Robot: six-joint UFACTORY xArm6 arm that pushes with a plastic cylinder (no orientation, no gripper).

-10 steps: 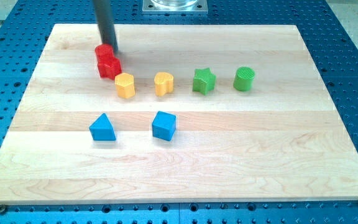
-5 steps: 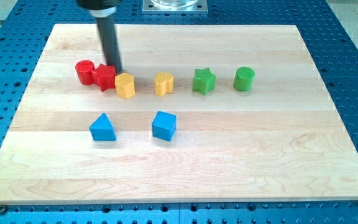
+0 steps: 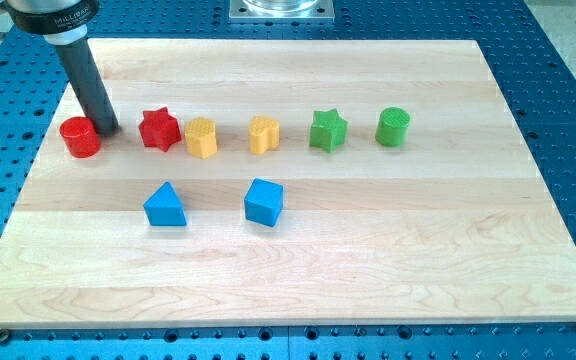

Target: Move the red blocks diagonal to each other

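My tip [image 3: 109, 130] beside red cylinder [image 3: 81, 137]

Red cylinder [image 3: 81, 137], red star [image 3: 159, 129], pale striped wooden board [image 3: 368, 230].

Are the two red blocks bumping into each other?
Apart. The camera view shows bare wood between the red cylinder and the red star, with my tip standing in that gap, right next to the cylinder.
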